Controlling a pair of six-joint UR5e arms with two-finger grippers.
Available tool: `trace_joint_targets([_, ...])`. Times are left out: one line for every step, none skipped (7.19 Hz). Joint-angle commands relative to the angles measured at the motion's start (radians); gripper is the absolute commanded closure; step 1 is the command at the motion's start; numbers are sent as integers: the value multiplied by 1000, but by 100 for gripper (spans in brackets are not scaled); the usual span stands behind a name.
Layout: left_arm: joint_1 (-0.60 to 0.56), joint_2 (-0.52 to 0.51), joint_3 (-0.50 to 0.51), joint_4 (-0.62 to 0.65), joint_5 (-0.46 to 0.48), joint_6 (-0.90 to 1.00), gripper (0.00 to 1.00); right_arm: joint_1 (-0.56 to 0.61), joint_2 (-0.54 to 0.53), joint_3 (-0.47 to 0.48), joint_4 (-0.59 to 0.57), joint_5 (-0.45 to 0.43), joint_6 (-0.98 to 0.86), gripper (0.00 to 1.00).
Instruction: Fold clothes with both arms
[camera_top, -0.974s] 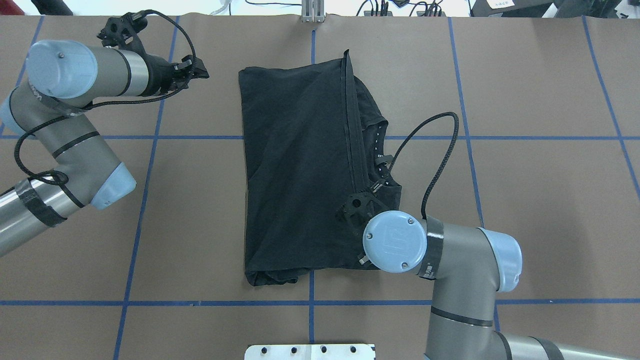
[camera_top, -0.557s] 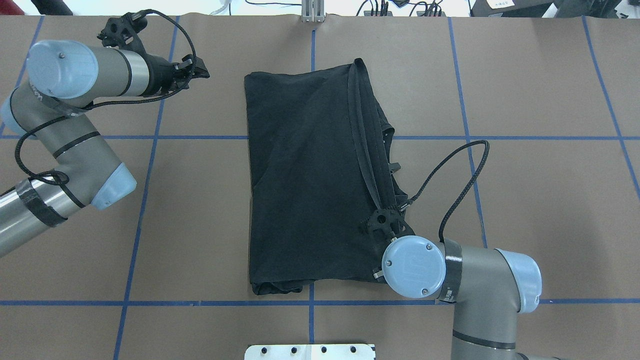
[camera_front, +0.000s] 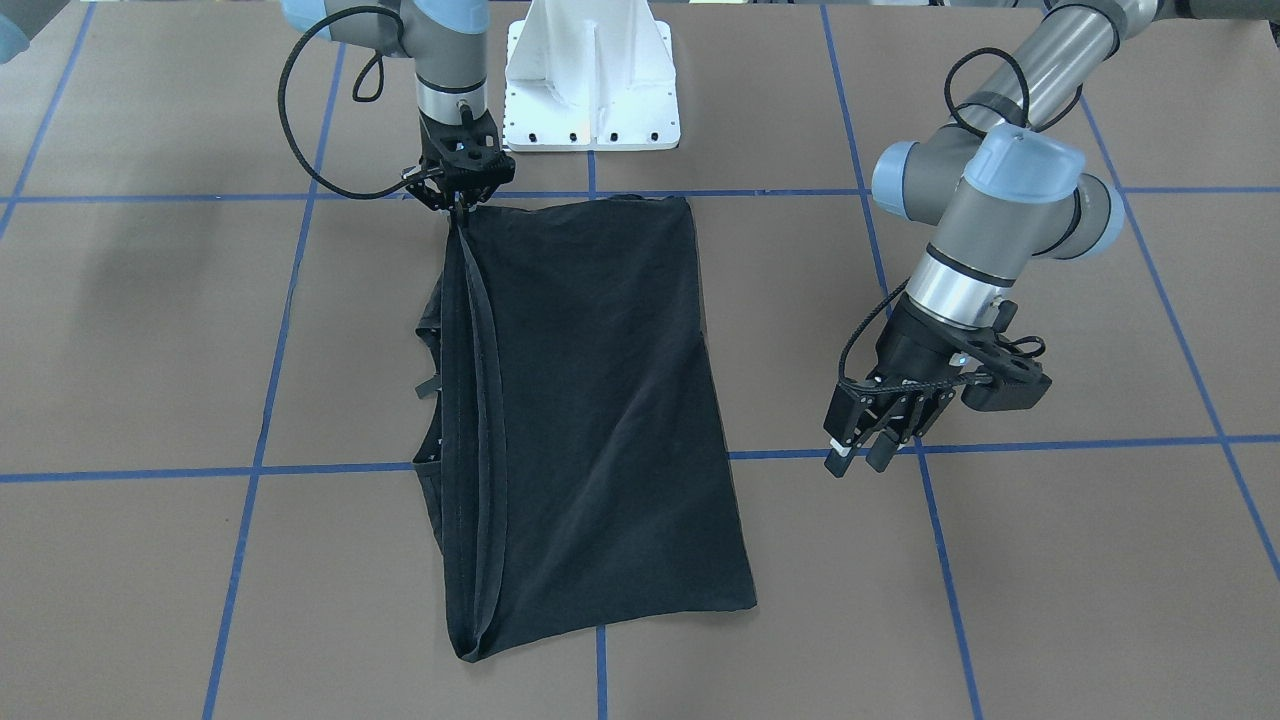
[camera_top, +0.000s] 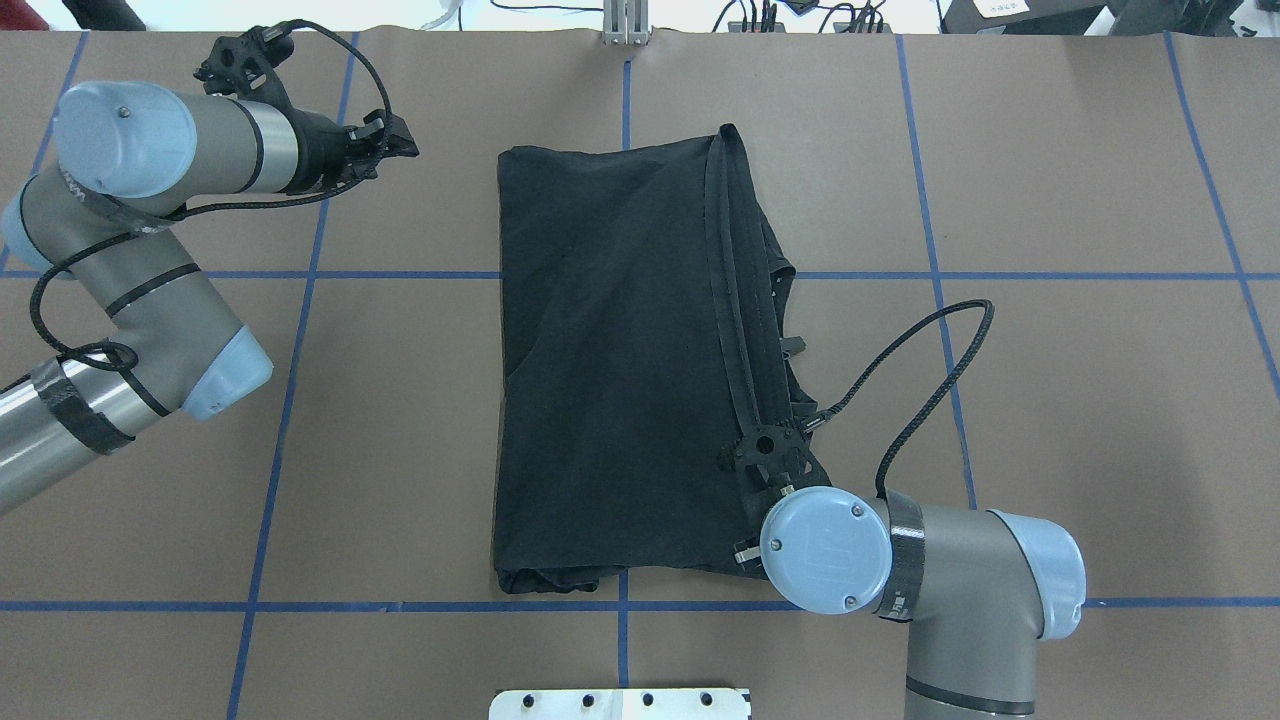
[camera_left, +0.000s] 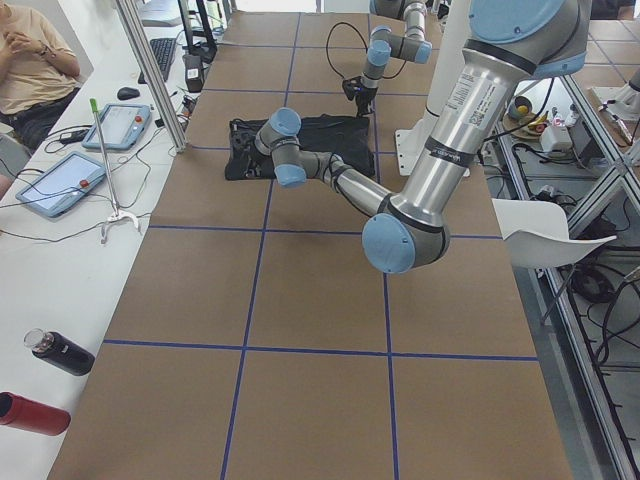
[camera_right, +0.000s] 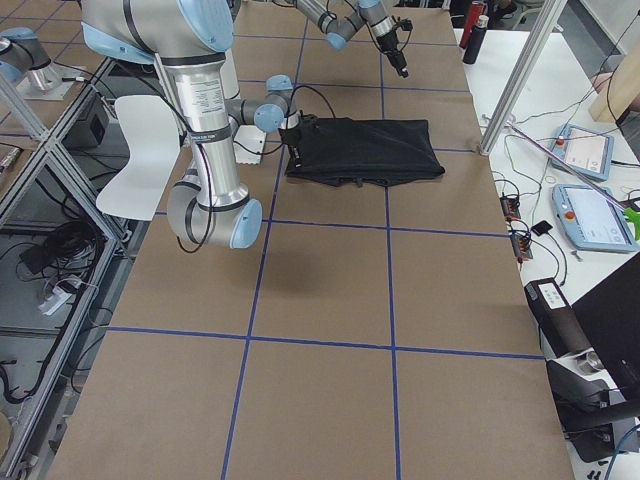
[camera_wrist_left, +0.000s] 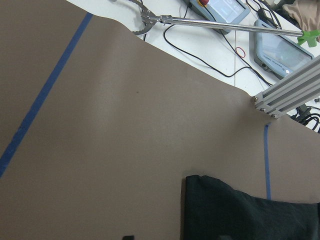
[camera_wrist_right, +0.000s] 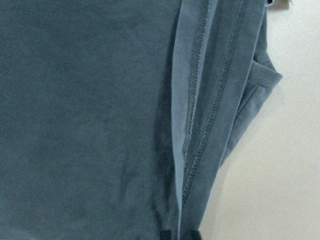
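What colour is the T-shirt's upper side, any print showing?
Plain black T-shirt, no print showing; the front-facing view shows it best.

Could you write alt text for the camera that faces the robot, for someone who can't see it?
A black T-shirt, folded lengthwise, lies on a brown table with blue grid lines. The robot's right hand pinches its hem at the corner nearest the robot; the left hand hangs beside the shirt, holding nothing.
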Motion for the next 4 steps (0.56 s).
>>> trace_joint_targets([0, -1, 0, 0, 2, -2, 36, 6, 0, 0, 20, 0, 221, 25])
trace_joint_targets([0, -1, 0, 0, 2, -2, 36, 8, -7, -3, 91, -1, 431, 29])
trace_joint_targets([2, -1, 0, 0, 2, -2, 36, 11, -27, -6, 179, -4, 629, 31])
trace_joint_targets([0, -1, -1, 0, 2, -2, 36, 11, -55, -11, 249, -11, 819, 31])
